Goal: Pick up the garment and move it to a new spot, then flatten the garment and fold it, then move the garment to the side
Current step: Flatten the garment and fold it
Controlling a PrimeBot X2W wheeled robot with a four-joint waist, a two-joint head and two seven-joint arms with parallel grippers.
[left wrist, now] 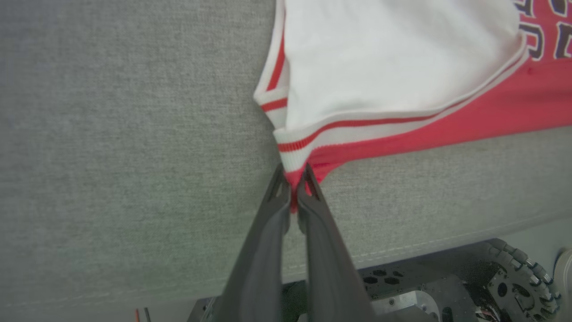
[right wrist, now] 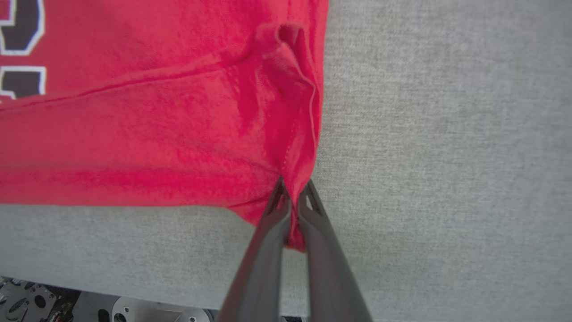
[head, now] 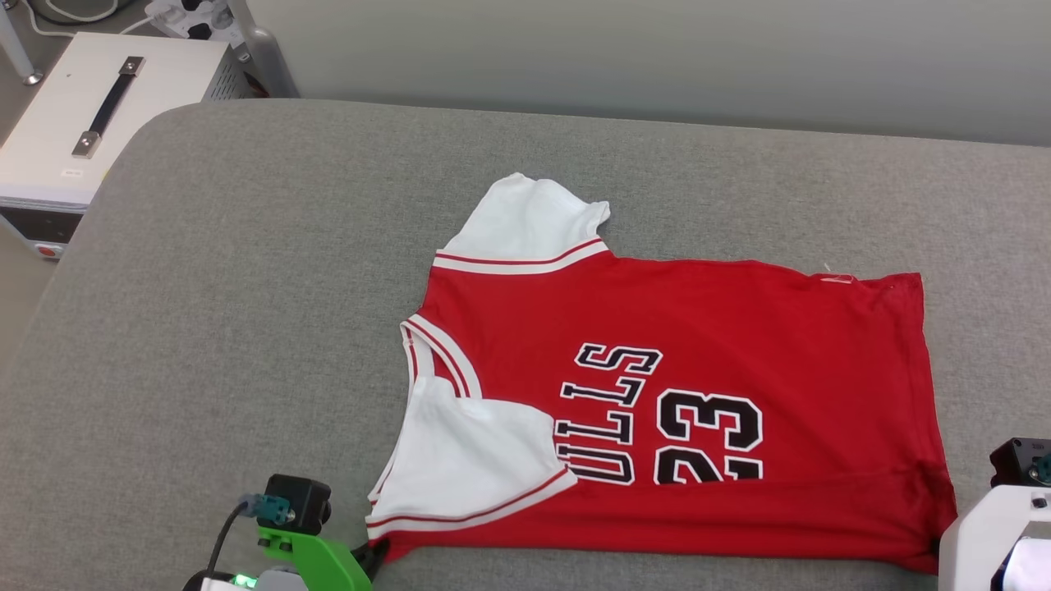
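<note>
The garment (head: 722, 328), a red jersey with white sleeves and a black "23" print, lies sideways on the grey cushioned surface (head: 246, 287). One white sleeve is folded over its front at the near left. My left gripper (left wrist: 292, 181) is shut on the garment's near left corner (left wrist: 313, 156), by the striped sleeve trim. My right gripper (right wrist: 292, 194) is shut on the red hem corner (right wrist: 295, 179) at the near right. In the head view the left gripper (head: 374, 556) is at the bottom edge by that corner, and the right arm's pale wrist (head: 985, 533) is at the lower right.
A white box with a black handle (head: 90, 115) stands beyond the surface's far left corner. A pale wall (head: 657, 49) runs behind. The surface's near edge (left wrist: 402, 255) lies just below both grippers, with the robot's base (left wrist: 447, 286) under it.
</note>
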